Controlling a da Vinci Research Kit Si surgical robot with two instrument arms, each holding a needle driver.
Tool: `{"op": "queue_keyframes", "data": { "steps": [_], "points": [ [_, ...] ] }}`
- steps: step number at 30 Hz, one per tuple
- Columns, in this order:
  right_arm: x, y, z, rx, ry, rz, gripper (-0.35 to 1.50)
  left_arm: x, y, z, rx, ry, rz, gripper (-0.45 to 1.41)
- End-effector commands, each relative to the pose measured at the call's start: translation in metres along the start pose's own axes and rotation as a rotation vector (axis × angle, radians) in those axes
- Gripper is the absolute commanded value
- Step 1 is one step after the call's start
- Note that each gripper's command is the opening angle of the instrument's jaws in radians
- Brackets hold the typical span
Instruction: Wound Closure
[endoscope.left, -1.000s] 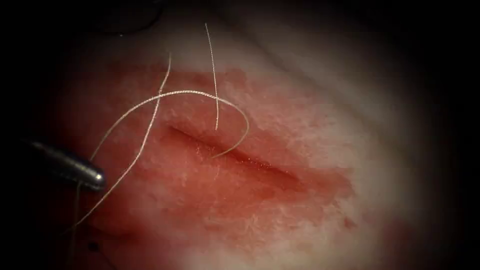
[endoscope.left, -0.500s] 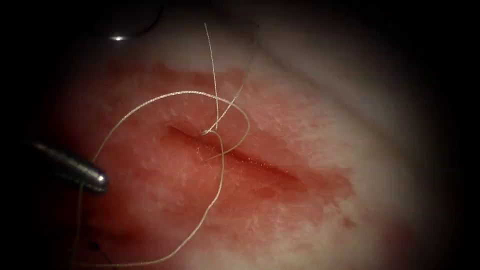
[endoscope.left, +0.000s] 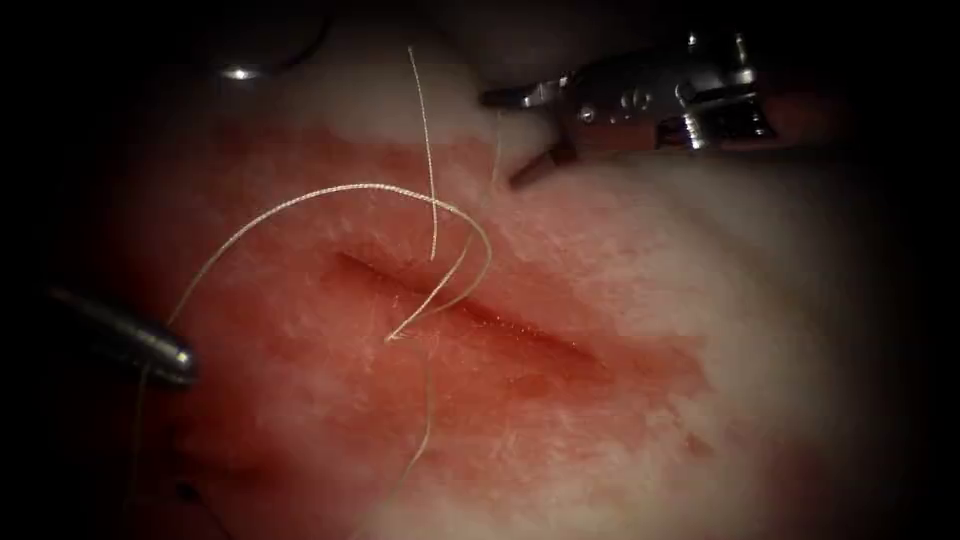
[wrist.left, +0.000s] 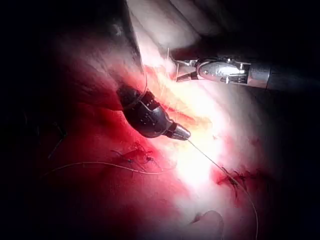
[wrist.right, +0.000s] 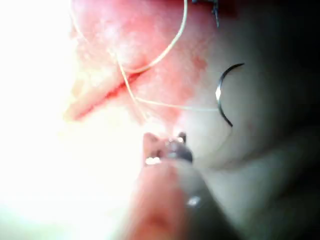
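Working over the tissue (endoscope.left: 700, 300), moist pork belly, red around the wound and pale further out, I see the cut (endoscope.left: 470, 308) as a narrow dark slit with its long axis slanting from upper left down to lower right in the endoscope view. My right tool (endoscope.left: 508, 140), jointed bright metal, hangs beyond the cut's far side with its jaws spread wide and nothing in them. My left tool (endoscope.left: 185, 358), a smooth rounded tip left of the cut, has its jaws closed on the thread (endoscope.left: 300, 198), a fine pale strand looping across the cut. Smallest, the needle (wrist.right: 219, 95), a thin steel curve, lies free on pale tissue ahead of my right tool, bulge toward the cut, not in the tissue
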Motion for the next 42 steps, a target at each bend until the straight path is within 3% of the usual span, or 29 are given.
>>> {"op": "queue_keyframes", "data": {
  "steps": [1, 6, 7, 8, 9, 10, 11, 18, 24, 27, 29, 31, 32, 33, 34, 35, 36, 37, 39, 42],
  "points": [
    [-0.0003, -0.0003, 0.0011, 0.000, 0.003, -0.005, 1.31, -0.0004, 0.0004, 0.0006, -0.001, 0.002, 0.000, -0.35],
    [-0.0005, -0.0008, 0.0019, -0.001, 0.004, -0.014, 1.31, -0.0004, 0.0004, 0.0006, -0.001, 0.002, 0.000, -0.35],
    [-0.0004, -0.0006, 0.0017, 0.002, 0.004, -0.012, 1.08, -0.0004, 0.0004, 0.0006, -0.001, 0.002, 0.000, -0.35],
    [-0.0004, -0.0001, 0.0013, 0.011, 0.017, 0.004, 0.32, -0.0004, 0.0004, 0.0006, -0.001, 0.002, 0.000, -0.35],
    [-0.0004, -0.0001, 0.0013, 0.011, 0.017, 0.004, 0.32, -0.0004, 0.0004, 0.0006, -0.001, 0.002, 0.000, -0.35],
    [-0.0003, 0.0004, 0.0010, 0.022, 0.024, 0.014, -0.18, -0.0004, 0.0004, 0.0006, -0.001, 0.002, 0.000, -0.35],
    [-0.0003, 0.0009, 0.0008, 0.024, 0.025, 0.018, -0.35, -0.0004, 0.0004, 0.0006, -0.001, 0.002, 0.000, -0.35],
    [0.0015, 0.0054, -0.0014, -0.072, 0.007, 0.093, -0.35, -0.0004, 0.0004, 0.0006, -0.001, 0.001, -0.005, -0.35],
    [0.0052, 0.0163, -0.0024, -0.174, 0.034, 0.139, -0.35, -0.0005, 0.0006, 0.0010, 0.001, -0.002, -0.010, -0.35],
    [0.0089, 0.0242, 0.0000, -0.206, 0.095, 0.161, -0.35, -0.0005, 0.0007, 0.0011, 0.001, -0.003, -0.009, -0.35],
    [0.0110, 0.0268, 0.0018, -0.198, 0.113, 0.152, -0.35, -0.0005, 0.0007, 0.0010, 0.001, -0.002, -0.009, -0.35],
    [0.0170, 0.0302, 0.0066, -0.161, 0.131, 0.101, -0.35, -0.0005, 0.0007, 0.0010, 0.001, -0.002, -0.009, -0.35],
    [0.0170, 0.0302, 0.0066, -0.161, 0.131, 0.101, -0.35, -0.0005, 0.0007, 0.0010, 0.001, -0.002, -0.009, -0.35],
    [0.0207, 0.0309, 0.0091, -0.143, 0.147, 0.085, -0.35, -0.0005, 0.0007, 0.0010, 0.001, -0.002, -0.009, -0.35],
    [0.0222, 0.0311, 0.0101, -0.137, 0.154, 0.075, -0.35, -0.0005, 0.0007, 0.0010, 0.001, -0.002, -0.009, -0.35],
    [0.0222, 0.0311, 0.0101, -0.137, 0.154, 0.075, -0.35, -0.0005, 0.0007, 0.0010, 0.001, -0.002, -0.009, -0.35],
    [0.0274, 0.0310, 0.0127, -0.110, 0.179, 0.057, -0.35, -0.0005, 0.0007, 0.0009, 0.000, -0.001, -0.009, -0.35],
    [0.0274, 0.0310, 0.0127, -0.110, 0.179, 0.057, -0.35, -0.0005, 0.0007, 0.0009, 0.000, -0.001, -0.009, -0.35],
    [0.0312, 0.0295, 0.0137, -0.074, 0.189, 0.034, -0.35, -0.0005, 0.0007, 0.0007, -0.001, 0.000, -0.009, -0.35],
    [0.0328, 0.0275, 0.0134, -0.062, 0.179, 0.015, -0.35, -0.0005, 0.0007, 0.0005, -0.002, 0.002, -0.009, -0.35]
  ]
}}
